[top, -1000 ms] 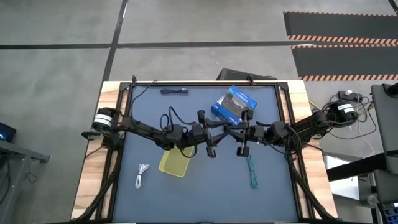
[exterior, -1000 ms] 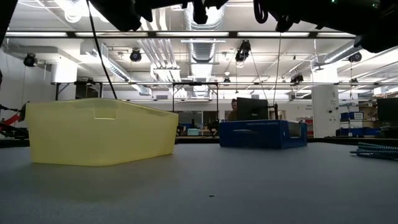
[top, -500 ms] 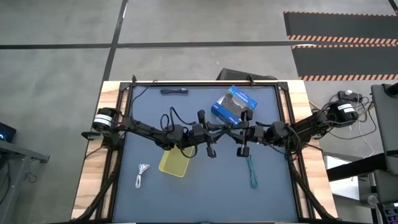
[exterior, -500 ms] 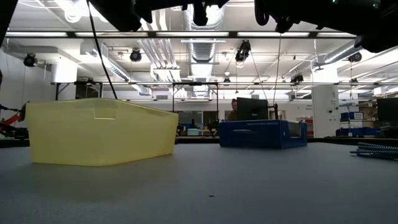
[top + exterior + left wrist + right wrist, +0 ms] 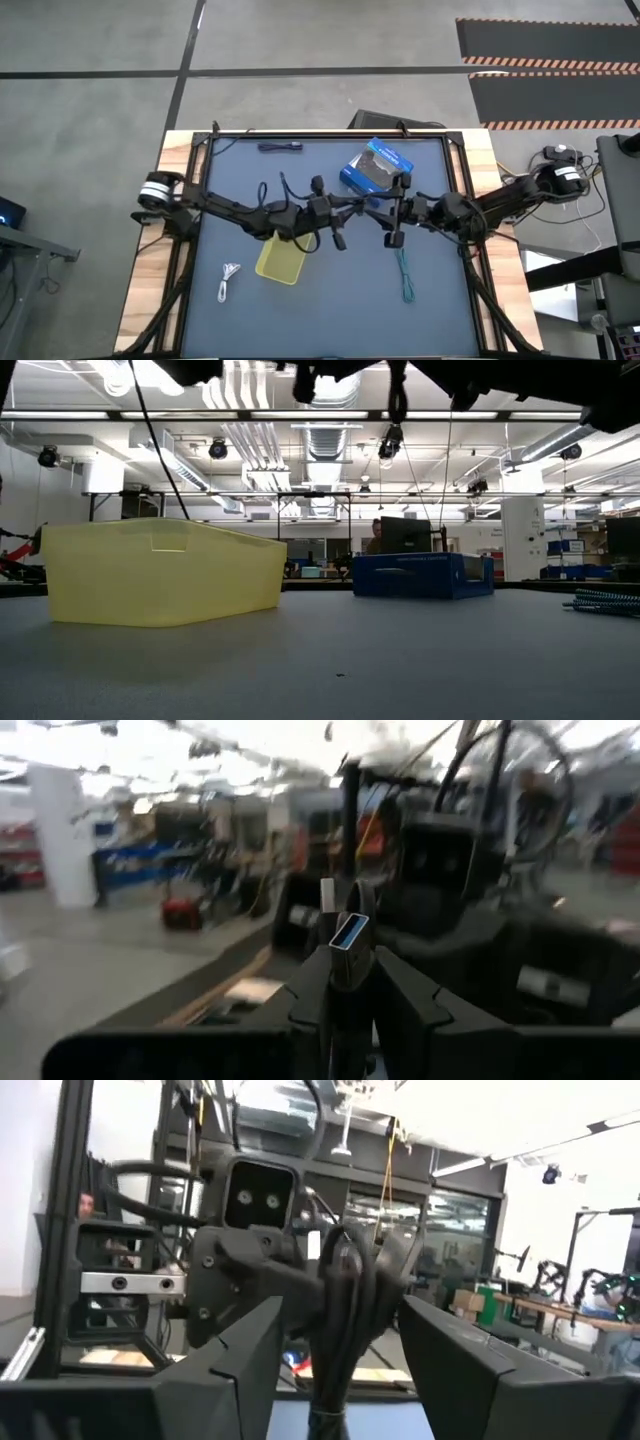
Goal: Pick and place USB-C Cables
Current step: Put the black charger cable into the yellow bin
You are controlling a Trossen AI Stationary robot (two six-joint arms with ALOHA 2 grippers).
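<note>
Both arms meet high over the table's middle. My left gripper is shut on a black USB-C cable bundle, whose blue-tipped plug pokes out past its fingertips. My right gripper faces it and is open, its fingers standing on either side of the same bundle. On the table lie a white cable at the near left, a teal cable at the near right, and a dark purple cable at the far edge. The yellow tray rests flat below the left gripper. My left gripper pinches the black cable at its plug end between its two fingers. The fingers reach level toward the table's right, and the plug sticks out beyond them. The bundle is held high in the air, well clear of the table.
A blue and black retail box lies at the far middle, just beyond the grippers. The low view shows the tray, the box and the teal cable on the mat. The mat's near middle is bare.
My left wrist has turned about its own axis, so the parts that stood square across the table now slant. Each gripper has stayed almost where it was. The things on the table have stayed put.
</note>
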